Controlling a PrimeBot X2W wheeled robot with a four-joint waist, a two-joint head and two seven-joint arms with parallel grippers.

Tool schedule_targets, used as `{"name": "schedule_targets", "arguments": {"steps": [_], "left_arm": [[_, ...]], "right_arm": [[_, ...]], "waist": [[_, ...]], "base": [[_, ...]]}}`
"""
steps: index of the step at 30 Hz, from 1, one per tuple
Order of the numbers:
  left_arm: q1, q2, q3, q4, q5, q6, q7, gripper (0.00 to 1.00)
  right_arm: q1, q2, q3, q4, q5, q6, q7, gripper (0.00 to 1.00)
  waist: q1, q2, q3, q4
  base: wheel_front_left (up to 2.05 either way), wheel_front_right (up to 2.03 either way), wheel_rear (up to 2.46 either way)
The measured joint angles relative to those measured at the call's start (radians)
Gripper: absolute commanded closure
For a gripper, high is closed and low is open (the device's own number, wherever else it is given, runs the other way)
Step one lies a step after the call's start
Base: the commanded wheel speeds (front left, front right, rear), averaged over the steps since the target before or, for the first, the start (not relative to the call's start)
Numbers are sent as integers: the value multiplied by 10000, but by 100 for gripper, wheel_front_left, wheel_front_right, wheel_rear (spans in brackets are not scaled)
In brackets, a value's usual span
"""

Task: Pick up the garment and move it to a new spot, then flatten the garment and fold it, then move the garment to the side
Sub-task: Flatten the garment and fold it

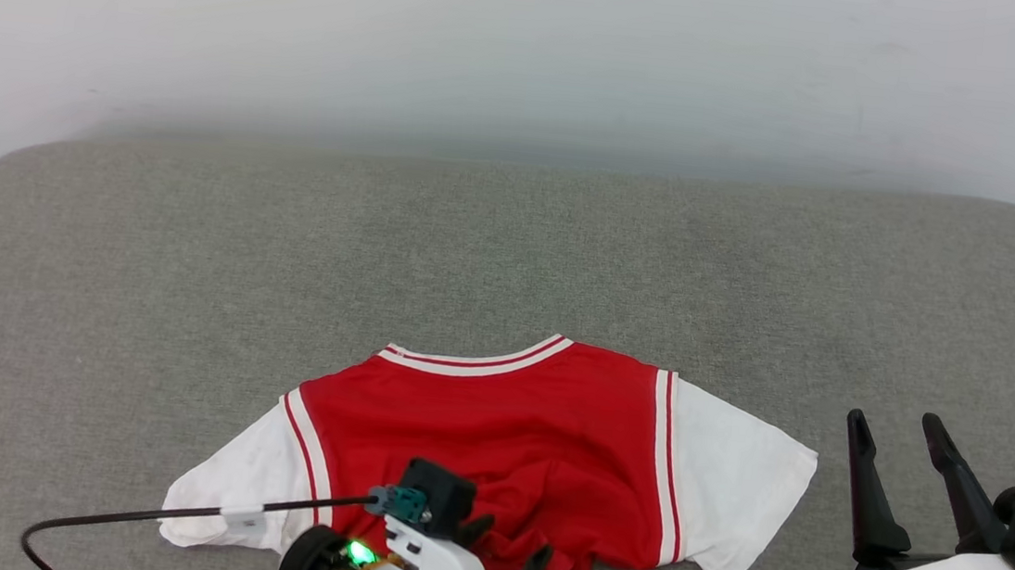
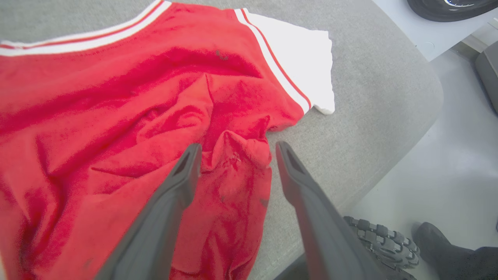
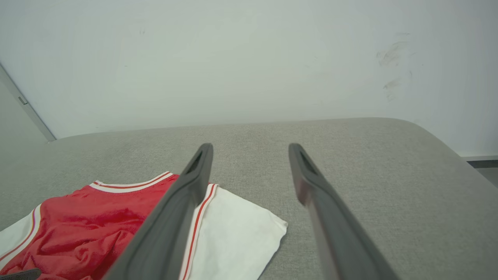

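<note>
The red jersey-style T-shirt with white sleeves point(image 1: 493, 433) lies on the grey fabric table point(image 1: 195, 246), rumpled hem between the fingers point(image 2: 183, 175) of the open left claw point(image 2: 238, 147), apparently laid down for flattening, the open, empty right claw point(image 1: 895, 420) idle beside its sleeve

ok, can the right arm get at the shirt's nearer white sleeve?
Probably yes: right gripper is open beside the sleeve, only bare cushion between; left gripper sits over the hem, clear of that path.

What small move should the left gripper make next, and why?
Probably lower the left gripper, close on the bunch between its open jaws, and pull away from the collar: the shirt lies flat up there but crumpled below.
</note>
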Motion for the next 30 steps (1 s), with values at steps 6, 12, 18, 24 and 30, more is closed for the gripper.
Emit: {"name": "schedule_targets", "arguments": {"steps": [6,12,18,24,30], "left_arm": [[88,234,848,-941,376,742,-1210,0],[282,596,2263,-1066,757,1538,-3250,0],[646,1204,3549,-796,734,1962,-4548,0],[1093,1651,4153,-769,472,2079,-4863,0],[1204,1787,4243,-968,376,2048,-4880,0]], "right_arm": [[24,0,8,-29,-33,0,42,0],[39,2,-44,-75,-86,0,102,0],[66,2,-167,-109,-171,0,196,0],[119,2,-387,-127,-270,0,368,0],[221,0,-978,263,36,0,1358,0]], "waist": [[0,0,-100,86],[0,0,-84,150],[0,0,-82,237],[0,0,-177,280],[0,0,-172,297]], "base": [[0,0,0],[0,0,0],[0,0,0],[0,0,0],[0,0,0]]}}
